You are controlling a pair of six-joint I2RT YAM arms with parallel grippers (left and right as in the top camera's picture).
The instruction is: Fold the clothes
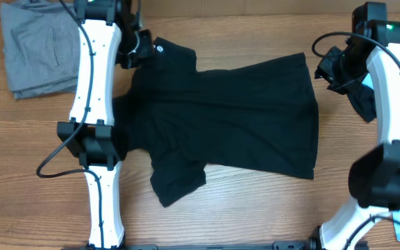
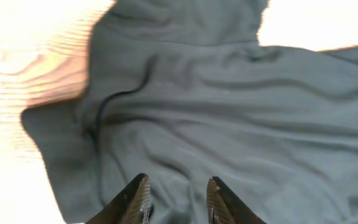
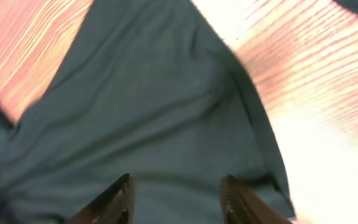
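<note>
Partly open and empty, left gripper (image 2: 178,190) hovers near the collar (image 1: 160,48), right gripper (image 3: 178,186) near the hem (image 1: 311,118), of a black short-sleeved fabric shirt (image 1: 235,118) spread on the wooden table (image 1: 255,208) (pinching matching corners should fold evenly).

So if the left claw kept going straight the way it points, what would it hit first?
Probably the black shirt: the left claw is open and aimed at its wrinkled fabric, with nothing else in between. How far above it the claw sits is hard to judge.
</note>
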